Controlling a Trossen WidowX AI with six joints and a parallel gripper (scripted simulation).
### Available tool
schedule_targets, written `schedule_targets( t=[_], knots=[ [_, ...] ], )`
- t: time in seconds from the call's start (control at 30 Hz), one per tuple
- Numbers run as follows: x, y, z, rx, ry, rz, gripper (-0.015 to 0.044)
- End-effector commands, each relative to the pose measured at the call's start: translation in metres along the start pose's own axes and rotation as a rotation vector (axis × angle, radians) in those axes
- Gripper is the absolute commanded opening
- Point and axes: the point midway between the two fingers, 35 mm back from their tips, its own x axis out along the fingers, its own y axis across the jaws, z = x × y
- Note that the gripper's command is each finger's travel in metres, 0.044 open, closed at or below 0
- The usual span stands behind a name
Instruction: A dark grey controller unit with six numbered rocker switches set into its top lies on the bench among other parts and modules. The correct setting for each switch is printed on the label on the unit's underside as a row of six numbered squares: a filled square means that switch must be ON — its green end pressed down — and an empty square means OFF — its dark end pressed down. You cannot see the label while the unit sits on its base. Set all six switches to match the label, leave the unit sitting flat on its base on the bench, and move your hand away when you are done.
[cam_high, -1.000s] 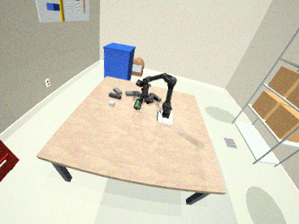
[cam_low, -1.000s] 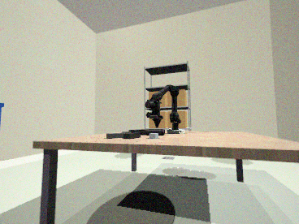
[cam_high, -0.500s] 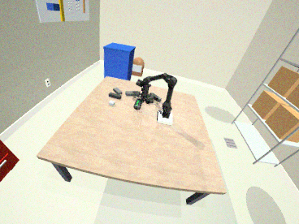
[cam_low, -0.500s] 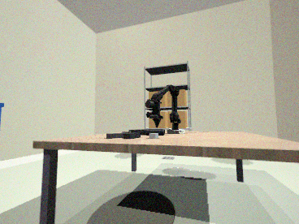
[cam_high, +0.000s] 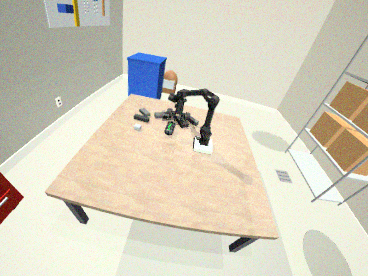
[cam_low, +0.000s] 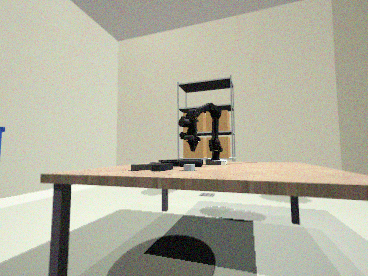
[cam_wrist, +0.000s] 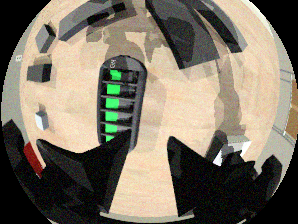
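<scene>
The dark grey controller unit (cam_wrist: 142, 95) (cam_high: 170, 128) sits on the bench with its switch side up. In the wrist view its rocker switches show green ends on the left and dark ends on the right; the nearest one is partly covered by my left finger. Which ends are pressed down I cannot tell. The label on its underside is hidden. My gripper (cam_wrist: 149, 137) (cam_low: 193, 150) is partly open with nothing between its fingertips. It hangs above the bench, its fingertips near the lower end of the unit in the wrist view.
Large dark modules (cam_wrist: 185, 42) (cam_wrist: 92, 19) lie beyond the unit. Small grey blocks (cam_wrist: 40, 73) (cam_wrist: 46, 38) and a light grey block (cam_wrist: 41, 120) (cam_high: 137, 127) (cam_low: 189, 167) lie to its left. The arm's white base plate (cam_high: 203, 149) stands on the table (cam_high: 165, 185).
</scene>
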Motion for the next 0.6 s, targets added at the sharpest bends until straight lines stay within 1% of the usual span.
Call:
schedule_targets(
  t=[0.0, 0.03, 0.4, 0.57],
  knots=[
    [-0.0112, -0.0007, -0.0003, -0.006, -0.002, 0.004, 0.0263],
    [-0.0112, -0.0007, -0.0003, -0.006, -0.002, 0.004, 0.0289],
    [-0.0112, -0.0007, -0.0003, -0.006, -0.002, 0.004, 0.0000],
    [-0.0112, -0.0007, -0.0003, -0.006, -0.002, 0.004, 0.0000]
  ],
)
